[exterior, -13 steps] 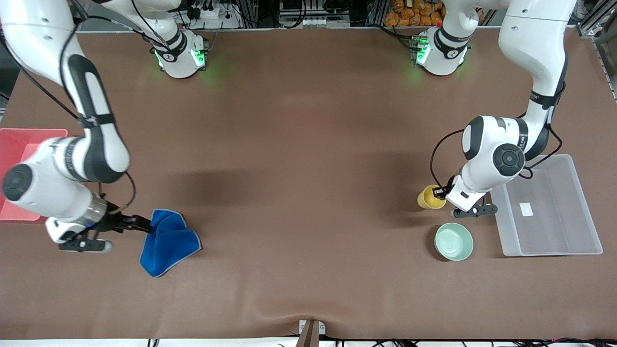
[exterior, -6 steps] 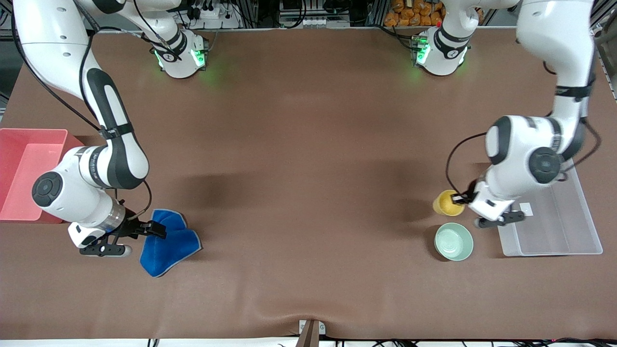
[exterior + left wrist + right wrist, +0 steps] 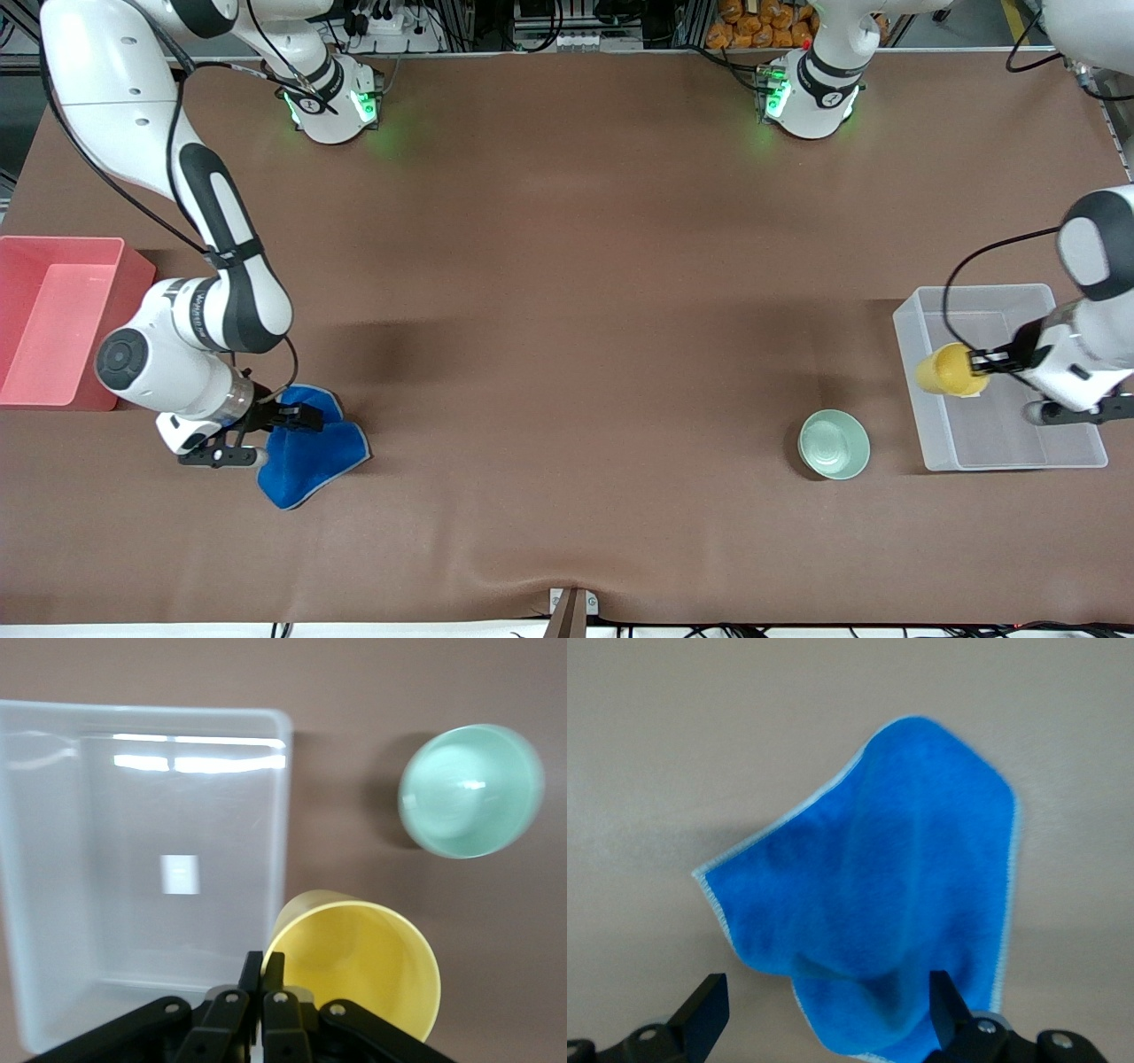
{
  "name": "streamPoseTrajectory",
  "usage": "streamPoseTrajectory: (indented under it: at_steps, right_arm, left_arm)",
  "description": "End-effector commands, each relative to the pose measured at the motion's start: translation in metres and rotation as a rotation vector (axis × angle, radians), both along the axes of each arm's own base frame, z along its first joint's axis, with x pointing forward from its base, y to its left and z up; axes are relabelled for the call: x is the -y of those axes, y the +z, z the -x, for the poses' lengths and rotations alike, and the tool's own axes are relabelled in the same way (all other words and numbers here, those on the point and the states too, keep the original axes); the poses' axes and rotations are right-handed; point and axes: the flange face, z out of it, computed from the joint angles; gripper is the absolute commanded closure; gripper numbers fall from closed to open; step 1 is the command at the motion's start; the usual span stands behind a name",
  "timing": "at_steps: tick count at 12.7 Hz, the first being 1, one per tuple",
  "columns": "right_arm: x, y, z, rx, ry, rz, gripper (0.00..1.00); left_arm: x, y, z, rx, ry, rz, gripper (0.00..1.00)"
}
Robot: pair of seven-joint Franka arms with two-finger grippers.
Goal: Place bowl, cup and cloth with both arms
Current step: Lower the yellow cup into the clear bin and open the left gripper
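My left gripper [image 3: 979, 361] is shut on the rim of the yellow cup [image 3: 950, 369] and holds it in the air over the clear bin's edge. In the left wrist view the fingertips [image 3: 266, 964] pinch the wall of the cup [image 3: 359, 961]. The mint-green bowl [image 3: 834, 444] stands empty on the table beside the clear bin, toward the right arm's end; it also shows in the left wrist view [image 3: 469, 790]. The blue cloth [image 3: 310, 447] lies crumpled on the table. My right gripper [image 3: 297, 416] is open, low over the cloth's edge. In the right wrist view [image 3: 828, 1010] its jaws straddle the cloth [image 3: 877, 886].
A clear plastic bin [image 3: 974, 291] stands at the left arm's end of the table; it is empty in the left wrist view [image 3: 133, 859]. A red bin [image 3: 53, 319] stands at the right arm's end, beside the right arm. The brown mat [image 3: 567, 354] covers the table.
My left gripper has lifted the cup from beside the bowl and carried it over the clear bin. My right gripper has come down over the cloth's edge.
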Motion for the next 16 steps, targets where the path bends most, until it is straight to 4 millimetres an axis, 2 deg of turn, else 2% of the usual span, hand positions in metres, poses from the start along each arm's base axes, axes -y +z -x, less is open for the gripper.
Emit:
streamPoseTrajectory:
  at_steps: [1,2,3,4,5,7,8,13,16]
  right_arm:
    - [-0.004,-0.010,0.004,0.006,0.002,-0.003,0.00]
    - [-0.003,-0.018,0.007,0.020,0.000,0.001,0.00]
    - [-0.004,-0.022,0.008,0.050,0.001,0.006,0.15]
    - [-0.005,-0.025,0.009,0.065,0.000,0.008,0.52]
    - [-0.006,-0.025,0.009,0.067,0.001,0.008,0.79]
    - [-0.004,-0.023,0.009,0.072,0.014,0.011,1.00]
    - [-0.003,-0.023,0.009,0.075,0.039,0.014,1.00]
    - [-0.004,-0.023,0.008,0.078,0.054,0.014,1.00]
    - [-0.004,-0.021,0.007,0.081,0.055,0.015,1.00]
  left_arm:
    - [-0.048,-0.024,-0.014,-0.030,-0.079,-0.045,1.00]
    - [-0.059,-0.042,-0.017,-0.036,-0.080,-0.053,1.00]
    - [-0.071,-0.056,-0.022,-0.006,-0.088,-0.070,1.00]
    - [-0.084,-0.071,-0.023,0.006,-0.099,-0.063,1.00]
    - [-0.099,-0.083,-0.023,0.029,-0.089,-0.028,1.00]
    - [-0.103,-0.103,-0.031,0.099,-0.095,-0.012,1.00]
    - [-0.101,-0.112,-0.033,0.105,-0.094,-0.013,1.00]
    - [-0.097,-0.130,-0.035,0.118,-0.077,0.010,1.00]
    - [-0.096,-0.150,-0.036,0.110,-0.083,0.003,1.00]
